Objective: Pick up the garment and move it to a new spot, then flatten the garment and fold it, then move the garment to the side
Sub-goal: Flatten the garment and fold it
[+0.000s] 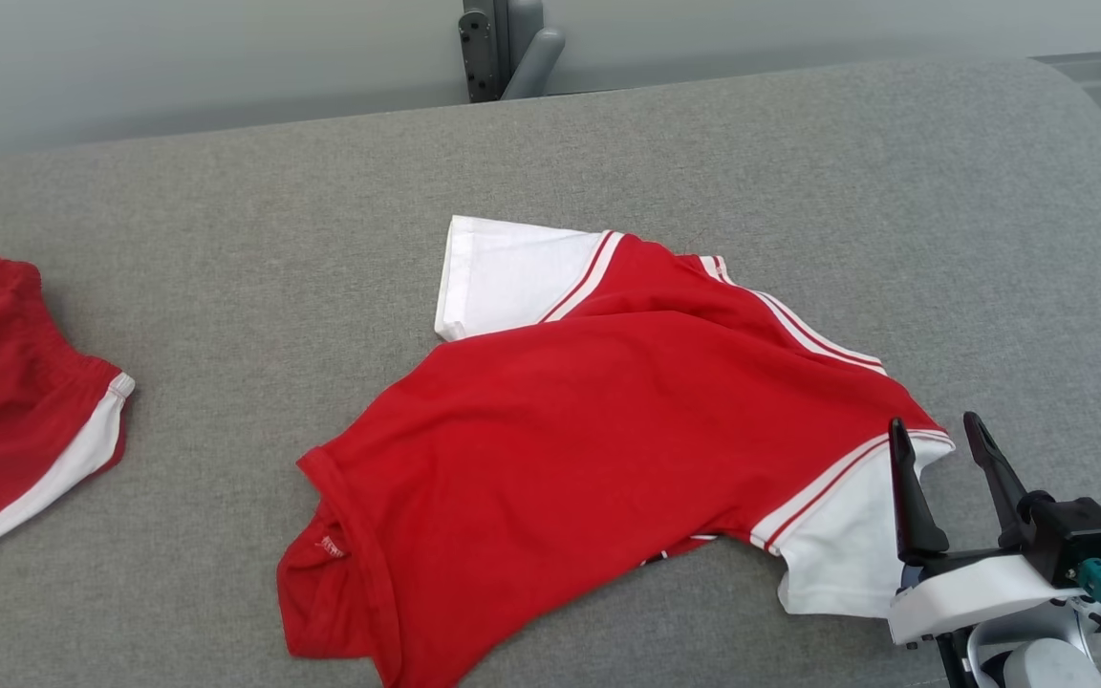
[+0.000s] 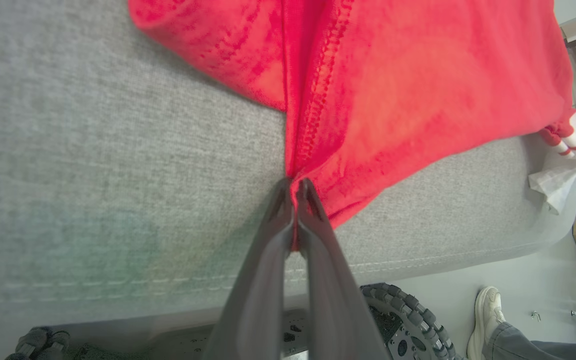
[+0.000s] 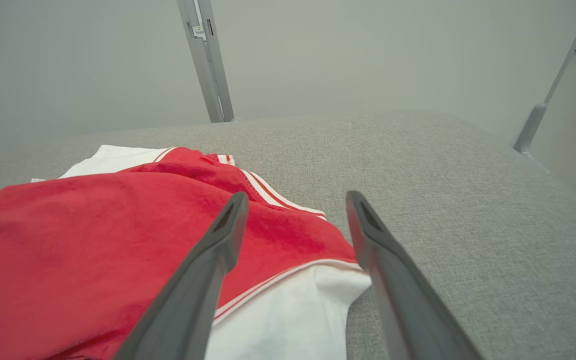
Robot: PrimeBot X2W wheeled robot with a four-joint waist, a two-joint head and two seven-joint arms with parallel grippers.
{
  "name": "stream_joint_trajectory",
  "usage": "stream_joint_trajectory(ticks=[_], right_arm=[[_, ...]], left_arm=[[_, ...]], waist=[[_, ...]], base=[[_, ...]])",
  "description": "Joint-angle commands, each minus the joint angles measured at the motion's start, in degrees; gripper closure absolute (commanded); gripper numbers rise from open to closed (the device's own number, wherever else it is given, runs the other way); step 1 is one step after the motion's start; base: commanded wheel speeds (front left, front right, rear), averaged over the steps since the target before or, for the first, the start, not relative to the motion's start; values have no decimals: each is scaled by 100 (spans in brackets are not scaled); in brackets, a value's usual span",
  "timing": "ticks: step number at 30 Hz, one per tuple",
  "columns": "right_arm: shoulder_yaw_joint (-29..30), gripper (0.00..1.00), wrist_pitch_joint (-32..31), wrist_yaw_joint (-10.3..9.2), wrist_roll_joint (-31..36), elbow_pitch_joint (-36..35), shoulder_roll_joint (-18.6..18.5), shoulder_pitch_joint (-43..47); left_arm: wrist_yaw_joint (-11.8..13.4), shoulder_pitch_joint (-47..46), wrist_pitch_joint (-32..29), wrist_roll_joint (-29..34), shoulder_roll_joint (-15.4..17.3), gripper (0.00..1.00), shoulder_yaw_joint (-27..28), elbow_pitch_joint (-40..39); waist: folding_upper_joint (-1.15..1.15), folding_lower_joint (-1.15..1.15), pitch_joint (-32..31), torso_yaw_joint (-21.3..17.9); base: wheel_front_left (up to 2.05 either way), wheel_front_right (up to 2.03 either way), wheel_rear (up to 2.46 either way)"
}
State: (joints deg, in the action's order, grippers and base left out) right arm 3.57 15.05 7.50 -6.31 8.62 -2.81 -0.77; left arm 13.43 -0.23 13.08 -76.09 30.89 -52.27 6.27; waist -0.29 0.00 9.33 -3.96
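A red short-sleeved cotton shirt with white sleeves [image 1: 589, 420] lies rumpled in the middle of the grey fabric-covered bench [image 1: 799, 172], its near hem cut off by the frame. The left claw [image 2: 294, 186] is clamped on a red hem fold. The right claw [image 1: 935, 428] stands apart over the near right sleeve. Red white-trimmed shorts [image 1: 15, 401] lie at the left, partly cut off.
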Motion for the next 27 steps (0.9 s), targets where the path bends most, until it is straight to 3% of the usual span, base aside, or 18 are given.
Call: stream_joint_trajectory(ticks=[1, 3, 4, 5, 13, 15, 19, 21, 24, 27], right_arm=[[15, 0, 19, -2, 45, 10, -17, -5], [10, 0, 19, -2, 54, 20, -17, 29], [8, 0, 19, -2, 55, 22, -17, 45], [3, 0, 19, -2, 57, 27, -17, 61], [86, 0, 19, -2, 111, -46, -72, 272], [135, 0, 19, -2, 141, -128, -115, 302], [251, 0, 19, -2, 221, -339, -215, 371], [287, 0, 19, -2, 246, -452, -274, 391], [304, 0, 19, -2, 283, -537, -349, 434], [294, 0, 19, -2, 299, -558, -419, 423]], left_arm=[[-27, -34, 21, -78, -34, 100, 28, 177], [-91, -68, 61, -41, -87, 100, 88, 348], [-110, -76, 99, -40, -120, 60, 167, 390], [-127, -65, 116, -44, -143, 0, 234, 418], [-157, 143, 214, 510, 32, 0, 686, -114], [-120, 151, 217, 837, -12, 0, 1108, -379], [-117, 437, 212, 1949, -341, 0, 2158, -763], [-149, 554, 213, 2813, -459, 0, 2613, -872], [-285, 828, 212, 3740, -755, 0, 2957, -887], [-550, 1010, 207, 4229, -1097, 0, 3291, -814]], waist=[[29, 0, -49, 50], [29, 0, -76, 66], [29, 0, -88, 73], [29, 0, -104, 75], [29, 0, -228, 173], [29, 0, -265, 226], [29, 0, -425, 295], [29, 0, -551, 297], [29, 0, -753, 252], [29, 0, -874, 182]], base=[[0, 0, 0], [0, 0, 0], [0, 0, 0], [0, 0, 0], [0, 0, 0], [0, 0, 0], [0, 0, 0], [0, 0, 0], [0, 0, 0], [0, 0, 0]])
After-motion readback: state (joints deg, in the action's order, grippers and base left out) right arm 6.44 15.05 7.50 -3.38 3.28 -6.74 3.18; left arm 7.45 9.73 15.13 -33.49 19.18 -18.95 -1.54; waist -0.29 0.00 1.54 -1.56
